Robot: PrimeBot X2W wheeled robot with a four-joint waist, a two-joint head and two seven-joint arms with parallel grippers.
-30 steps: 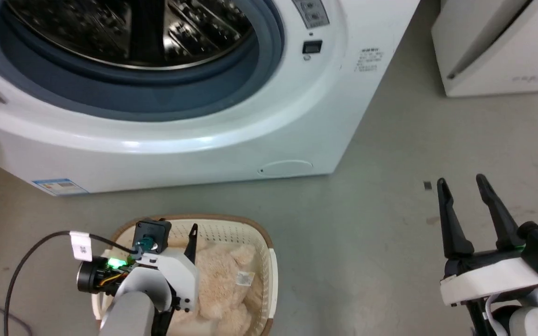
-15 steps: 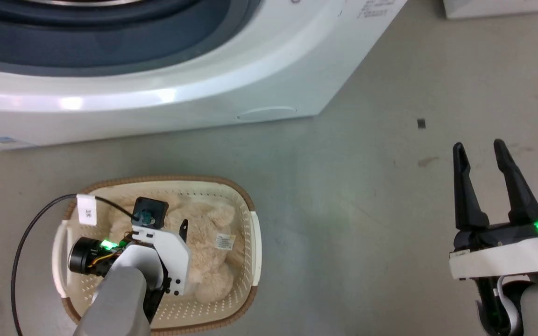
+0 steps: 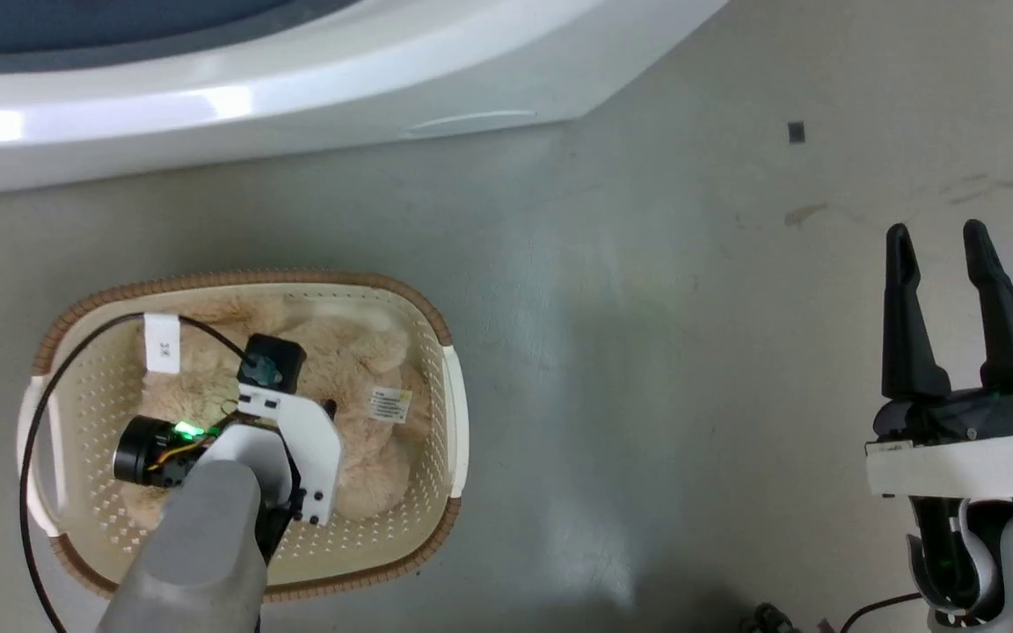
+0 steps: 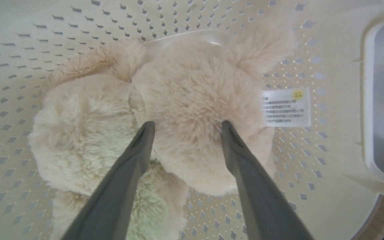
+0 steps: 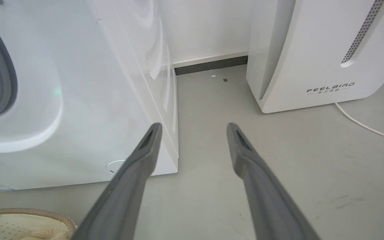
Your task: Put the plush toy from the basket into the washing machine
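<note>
Your plush toy [image 4: 192, 100] fluffy cream-beige, its tag [image 4: 286, 107] white with grey print and a yellow dot, basket [image 3: 84, 387] cream-white dotted with holes, brown rim, washing machine [image 5: 95, 100] glossy white

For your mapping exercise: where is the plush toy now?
Head view, lower left: the plush toy lies inside the basket, the open left hand above it.

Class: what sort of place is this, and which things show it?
Likely a laundry or utility room: a front-loading washing machine, a perforated basket holding a plush toy on the grey floor, and a white FEELBIRD appliance.
</note>
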